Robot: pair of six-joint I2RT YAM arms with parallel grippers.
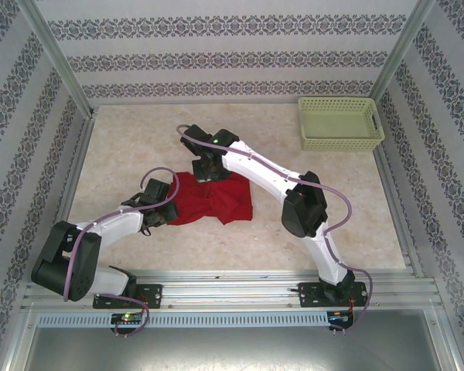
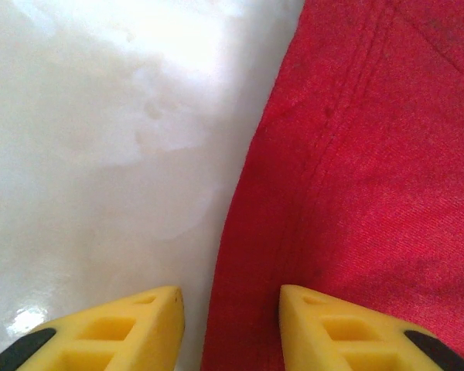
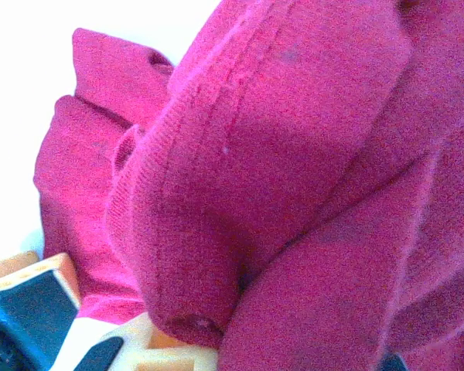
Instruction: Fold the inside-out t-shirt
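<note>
T-shirt (image 1: 216, 199): red, crumpled, mid table (image 1: 131, 139), btwn both arms. L gripper (image 2: 230, 321): at shirt's left edge, jaws apart, one finger over bare table, other over cloth, stitched edge running btwn them, not pinched. R gripper (image 1: 206, 170): at shirt's far edge, jaws closed on bunched fold of cloth; seam stitching close up in wrist view. Pale green basket (image 1: 340, 122): far right corner of table, well apart from shirt.
</note>
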